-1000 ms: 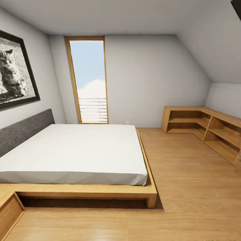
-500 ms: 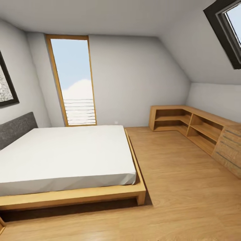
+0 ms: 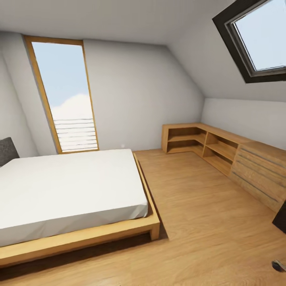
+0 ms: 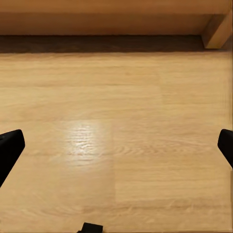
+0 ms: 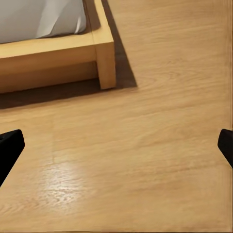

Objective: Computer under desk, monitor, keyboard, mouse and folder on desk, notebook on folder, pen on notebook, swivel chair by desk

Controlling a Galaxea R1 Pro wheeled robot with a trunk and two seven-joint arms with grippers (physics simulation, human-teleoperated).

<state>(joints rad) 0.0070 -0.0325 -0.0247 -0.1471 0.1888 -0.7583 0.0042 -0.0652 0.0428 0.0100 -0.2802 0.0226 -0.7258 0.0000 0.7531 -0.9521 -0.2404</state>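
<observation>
I am in the bedroom, and the desk, computer, monitor, keyboard, mouse, folder, notebook and pen are out of view. A dark shape (image 3: 280, 216) with a chrome piece (image 3: 279, 265) below it pokes in at the right edge of the head view; I cannot tell what it is. My left gripper (image 4: 116, 150) hangs open over bare wooden floor, black fingertips (image 4: 9, 148) wide apart, near the bed frame. My right gripper (image 5: 116, 150) is open too, above the floor beside the bed's corner post (image 5: 106, 63). Neither holds anything.
A low bed (image 3: 71, 190) with a white mattress takes up the left. A tall window (image 3: 65, 99) is in the far wall and a skylight (image 3: 258, 39) in the slope. Corner shelves (image 3: 190, 139) and a light wooden chest (image 3: 260, 172) line the right wall. Wooden floor (image 3: 198, 214) lies between.
The camera has swung right, so the whole picture has slid left. The cat picture and most of the headboard have left the frame, and the skylight, chest and dark shape have come in.
</observation>
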